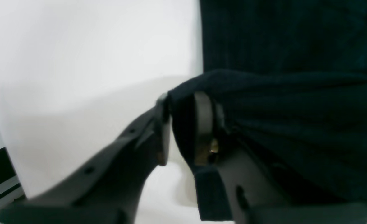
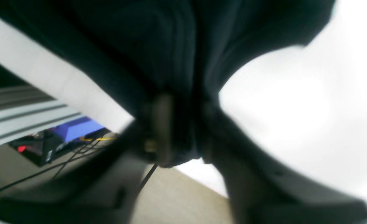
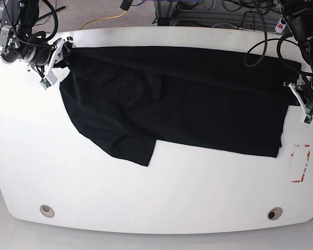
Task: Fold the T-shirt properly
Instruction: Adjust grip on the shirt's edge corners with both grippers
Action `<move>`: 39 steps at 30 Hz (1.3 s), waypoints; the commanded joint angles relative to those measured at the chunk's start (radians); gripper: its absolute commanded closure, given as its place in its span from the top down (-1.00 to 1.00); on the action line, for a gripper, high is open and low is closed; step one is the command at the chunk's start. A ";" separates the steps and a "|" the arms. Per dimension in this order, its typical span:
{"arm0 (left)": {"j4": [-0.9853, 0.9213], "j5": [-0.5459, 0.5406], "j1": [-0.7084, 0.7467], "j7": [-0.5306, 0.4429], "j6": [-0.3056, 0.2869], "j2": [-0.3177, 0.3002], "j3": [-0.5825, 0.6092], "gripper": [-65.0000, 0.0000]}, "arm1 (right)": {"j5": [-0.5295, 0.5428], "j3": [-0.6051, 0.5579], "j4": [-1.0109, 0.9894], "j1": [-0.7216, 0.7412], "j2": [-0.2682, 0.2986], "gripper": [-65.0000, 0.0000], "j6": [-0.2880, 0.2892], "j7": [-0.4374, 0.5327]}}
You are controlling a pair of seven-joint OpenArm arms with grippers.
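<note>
both grippers, left gripper and right gripper, loosely pinch the t-shirt (jaws parted); slack cloth could slip and bunch on the tabletop.

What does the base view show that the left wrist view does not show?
Only the base view shows the whole T-shirt spread across the table, the right hand at its other end, and a red-marked rectangle. Only the left wrist view shows, close up, a fold of cloth between the left hand's fingers. Both show the black T-shirt, the white table and the left hand.
</note>
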 commanded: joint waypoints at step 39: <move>0.064 0.003 0.132 -0.042 0.006 0.093 -0.018 -0.04 | -0.195 -0.006 0.025 0.164 -0.193 0.35 0.001 -0.041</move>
